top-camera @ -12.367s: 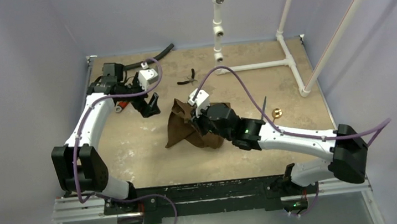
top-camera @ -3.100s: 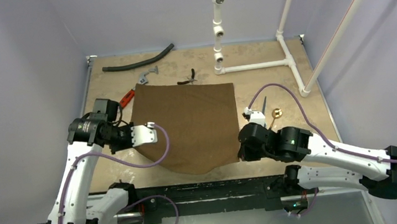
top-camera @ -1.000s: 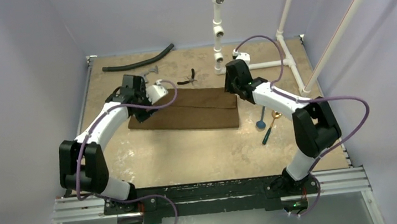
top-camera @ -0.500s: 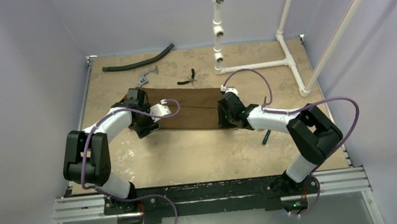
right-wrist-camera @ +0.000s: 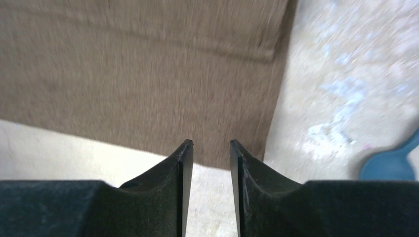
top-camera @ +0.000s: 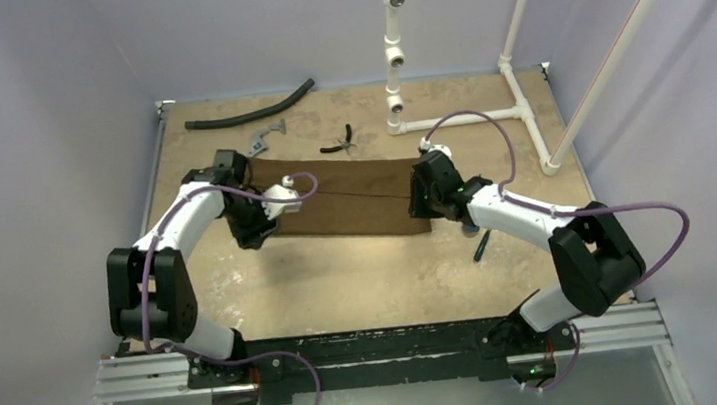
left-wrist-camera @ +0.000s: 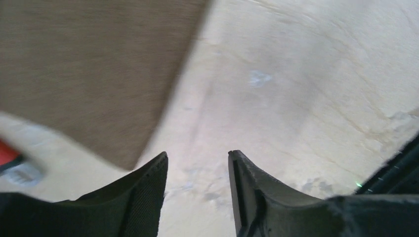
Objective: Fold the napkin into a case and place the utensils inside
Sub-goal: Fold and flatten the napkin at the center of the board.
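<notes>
So from the top view the napkin (top-camera: 339,199) was folded into a long flat band, lying across the table (top-camera: 363,282) a bit closer to the far edge than the near one, with a lengthwise fold line showing on top. I'd call that partway there: it wasn't a closed case yet, and nothing was tucked in. A dark thin utensil (top-camera: 481,247) lay on bare table off the band's right end. The left arm curled in so the left gripper (top-camera: 255,228) sat low at the band's near-left corner, and the right arm reached in with the right gripper (top-camera: 420,199) at the right end. In the left wrist view the jaws stood partly apart with nothing between them, over bare table just beside the napkin's corner. A blurry red thing (left-wrist-camera: 7,155) showed at the picture's left edge, maybe a tool handle, too smeared to say. In the right wrist view the jaws were narrowly apart and not gripping anything, right above the napkin's near edge by its right corner, with the blue spoon (right-wrist-camera: 390,163) lying just off to the right on the table.
</notes>
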`<move>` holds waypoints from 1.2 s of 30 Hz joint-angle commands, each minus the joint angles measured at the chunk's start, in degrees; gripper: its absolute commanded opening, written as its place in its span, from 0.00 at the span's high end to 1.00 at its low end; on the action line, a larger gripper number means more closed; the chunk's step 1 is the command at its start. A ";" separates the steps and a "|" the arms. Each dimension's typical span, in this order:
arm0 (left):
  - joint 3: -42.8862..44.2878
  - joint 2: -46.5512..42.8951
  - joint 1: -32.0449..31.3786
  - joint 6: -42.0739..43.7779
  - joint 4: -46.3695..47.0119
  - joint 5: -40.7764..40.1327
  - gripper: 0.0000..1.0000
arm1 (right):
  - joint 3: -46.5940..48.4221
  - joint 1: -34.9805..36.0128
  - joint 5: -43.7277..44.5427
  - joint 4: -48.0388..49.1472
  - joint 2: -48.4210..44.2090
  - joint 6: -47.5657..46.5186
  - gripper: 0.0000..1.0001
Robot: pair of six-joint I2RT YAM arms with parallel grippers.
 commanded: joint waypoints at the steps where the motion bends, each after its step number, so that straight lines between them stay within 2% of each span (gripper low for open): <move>1: 3.73 -4.04 2.53 -1.89 5.35 -0.43 0.49 | 6.84 -1.86 2.46 -0.59 -0.85 -4.13 0.61; 6: 0.14 -0.78 2.25 2.08 12.41 -5.29 0.33 | 10.35 3.75 0.83 1.56 6.33 -2.89 0.58; 10: 1.44 4.17 2.33 -1.29 16.98 -7.17 0.30 | 10.50 5.49 0.87 6.44 10.68 -1.60 0.57; 15: 3.79 8.77 2.46 -9.42 22.07 -7.88 0.29 | 12.24 6.25 1.13 9.50 16.05 -1.59 0.58; 19: 2.57 11.55 2.51 -9.77 19.36 -6.21 0.36 | 10.16 6.45 0.25 8.58 16.57 -1.35 0.60; 24: -2.51 11.47 2.51 -4.47 15.14 -3.59 0.59 | 2.71 6.47 -1.93 8.62 11.54 0.92 0.62; 26: -3.89 10.95 2.53 -2.90 12.74 -2.88 0.65 | -0.21 6.44 -3.30 8.58 9.55 1.90 0.63; 32: -7.92 6.06 2.52 2.55 2.63 -0.69 0.69 | -7.40 6.54 -5.03 6.35 3.17 3.67 0.64; 36: -7.58 3.61 2.56 6.86 -6.49 2.23 0.68 | -7.10 6.56 -4.55 3.13 -0.16 3.42 0.64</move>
